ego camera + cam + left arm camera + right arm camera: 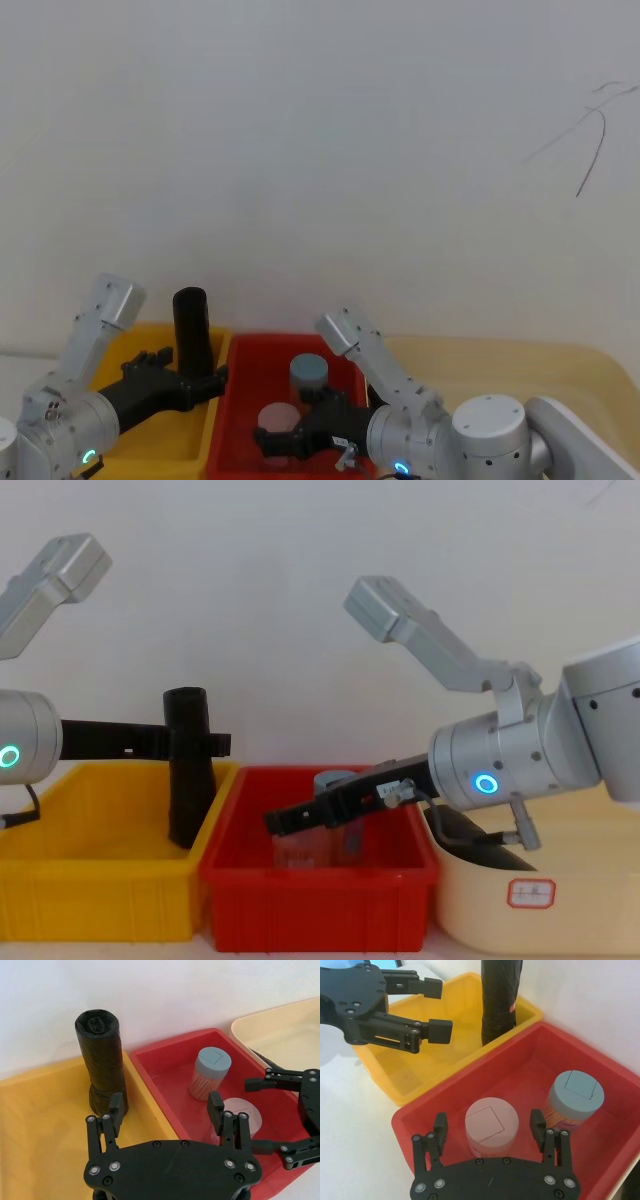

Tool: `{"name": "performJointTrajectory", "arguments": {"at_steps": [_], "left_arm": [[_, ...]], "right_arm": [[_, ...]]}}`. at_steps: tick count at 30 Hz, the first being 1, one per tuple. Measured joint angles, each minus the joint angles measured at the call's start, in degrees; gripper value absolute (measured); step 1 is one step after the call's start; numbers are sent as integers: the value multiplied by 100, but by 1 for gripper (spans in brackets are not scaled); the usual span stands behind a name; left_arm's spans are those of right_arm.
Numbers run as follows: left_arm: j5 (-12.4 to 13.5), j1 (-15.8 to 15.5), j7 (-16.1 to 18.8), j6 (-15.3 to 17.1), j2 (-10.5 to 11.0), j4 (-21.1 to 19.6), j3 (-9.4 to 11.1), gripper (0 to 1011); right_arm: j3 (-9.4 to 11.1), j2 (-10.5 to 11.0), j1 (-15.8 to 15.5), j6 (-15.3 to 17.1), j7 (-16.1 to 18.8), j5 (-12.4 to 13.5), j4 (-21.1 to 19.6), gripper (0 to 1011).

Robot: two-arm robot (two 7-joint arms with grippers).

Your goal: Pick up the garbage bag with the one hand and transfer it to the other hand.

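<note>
The garbage bag [100, 1057], a matte black roll, stands nearly upright in the far corner of the yellow bin [100, 880], against the wall shared with the red bin. My left gripper [166, 1109] has no sticker. It is open above the yellow bin, and the bag [188, 770] sits just outside one finger with nothing between the fingers. My right gripper [489, 1124] carries a white sticker. It hangs open inside the red bin [420, 1110], its fingers on either side of a pink-lidded jar [491, 1125] without touching it.
A blue-lidded jar [576, 1097] stands in the red bin behind the pink one. A cream tub [540, 900] sits on the right past the red bin. A white wall rises close behind the bins. The two grippers are near each other across the bin wall.
</note>
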Motion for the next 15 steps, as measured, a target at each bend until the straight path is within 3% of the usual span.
{"name": "performJointTrajectory", "arguments": {"at_steps": [15], "left_arm": [[0, 0, -1, 0, 0, 0, 0, 1002]], "right_arm": [[-18, -180, 188, -93, 164, -59, 503, 1001]]}}
